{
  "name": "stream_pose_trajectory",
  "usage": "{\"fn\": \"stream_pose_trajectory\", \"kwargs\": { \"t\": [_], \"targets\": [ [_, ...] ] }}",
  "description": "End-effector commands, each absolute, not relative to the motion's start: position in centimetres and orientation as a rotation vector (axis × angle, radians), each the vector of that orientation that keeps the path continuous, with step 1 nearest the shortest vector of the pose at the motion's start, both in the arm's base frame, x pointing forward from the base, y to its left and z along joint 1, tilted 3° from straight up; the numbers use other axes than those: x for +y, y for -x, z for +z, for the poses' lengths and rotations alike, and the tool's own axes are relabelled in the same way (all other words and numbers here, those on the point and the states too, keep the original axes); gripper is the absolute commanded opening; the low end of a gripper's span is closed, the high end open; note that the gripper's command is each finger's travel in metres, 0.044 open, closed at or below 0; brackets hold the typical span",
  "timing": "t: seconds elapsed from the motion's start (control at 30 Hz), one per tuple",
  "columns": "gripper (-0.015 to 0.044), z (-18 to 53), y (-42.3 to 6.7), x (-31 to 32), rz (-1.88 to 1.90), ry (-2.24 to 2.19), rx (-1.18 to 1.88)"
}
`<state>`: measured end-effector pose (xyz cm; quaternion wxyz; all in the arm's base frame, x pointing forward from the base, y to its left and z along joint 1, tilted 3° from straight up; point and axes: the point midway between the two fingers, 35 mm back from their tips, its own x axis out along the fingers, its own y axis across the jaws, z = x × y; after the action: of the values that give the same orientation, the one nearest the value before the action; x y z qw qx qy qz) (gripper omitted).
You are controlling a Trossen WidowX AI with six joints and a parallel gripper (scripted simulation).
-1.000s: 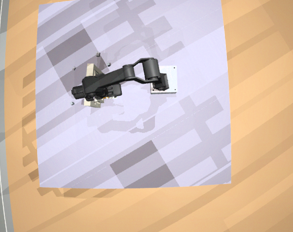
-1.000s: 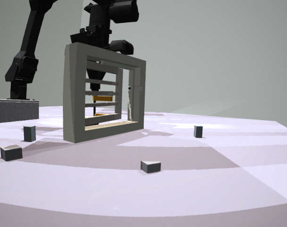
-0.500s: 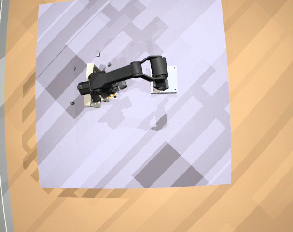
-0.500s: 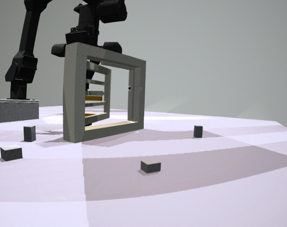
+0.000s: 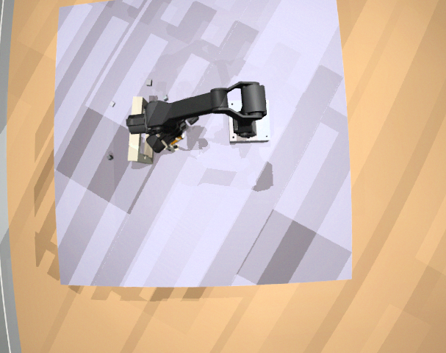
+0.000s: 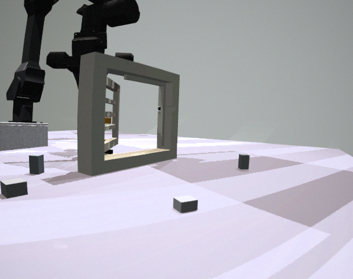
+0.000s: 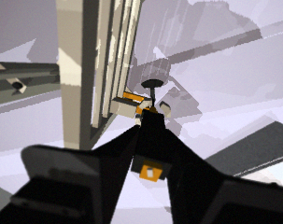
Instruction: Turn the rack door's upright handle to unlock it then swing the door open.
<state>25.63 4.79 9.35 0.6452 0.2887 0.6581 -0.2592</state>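
Setting: robot test bench, kind of room unclear
Beyond claw (image 7: 151,131): pale purple, patchwork-patterned flat table (image 5: 200,235) (image 6: 140,240) (image 7: 234,51)
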Motion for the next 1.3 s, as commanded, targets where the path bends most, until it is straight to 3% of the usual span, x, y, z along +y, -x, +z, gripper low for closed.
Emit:
{"fn": "stream_pose_trajectory", "kwargs": {
  "t": [0.0,1.27],
  "targets": [
    [0.0011,9.3,-25.4,4.3,-0.535,-0.606,1.503],
    [0.0011,9.0,-23.0,-2.9,-0.137,-0.197,1.562]
  ]
}}
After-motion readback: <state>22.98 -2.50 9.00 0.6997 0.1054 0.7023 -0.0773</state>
